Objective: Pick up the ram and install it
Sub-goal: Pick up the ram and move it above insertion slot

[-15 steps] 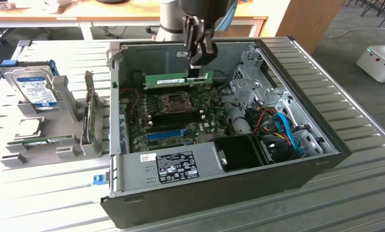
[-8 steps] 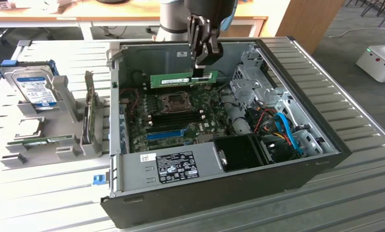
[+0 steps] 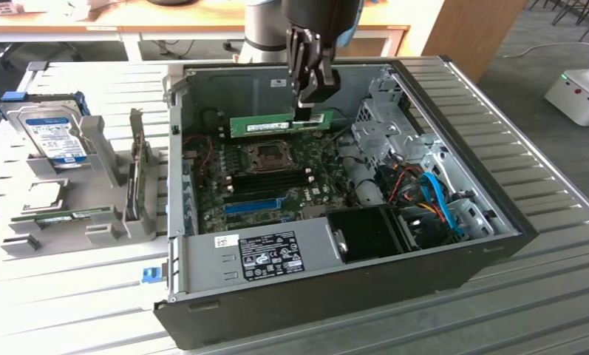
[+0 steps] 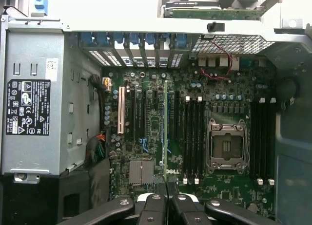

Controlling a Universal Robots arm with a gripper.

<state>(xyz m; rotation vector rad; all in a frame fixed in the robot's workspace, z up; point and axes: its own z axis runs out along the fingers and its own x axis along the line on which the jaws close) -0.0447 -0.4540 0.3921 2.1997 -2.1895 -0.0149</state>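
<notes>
Ram (image 3: 279, 124) hangs pinched in my claw (image 3: 310, 111) above the motherboard (image 3: 319, 159). If it tilts, it may miss its slot (image 3: 270, 180) and jam.

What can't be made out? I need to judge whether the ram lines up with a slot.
Exterior view: which of the memory slots the ram hangs above; the slanted angle leaves it open.
Exterior view: ram's label print, too small.
Wrist view: the ram's faces and notch, seen edge-on in the gripper.

open computer case (image 3: 324, 303), with a hard drive (image 3: 55, 137) standing nearby
</notes>
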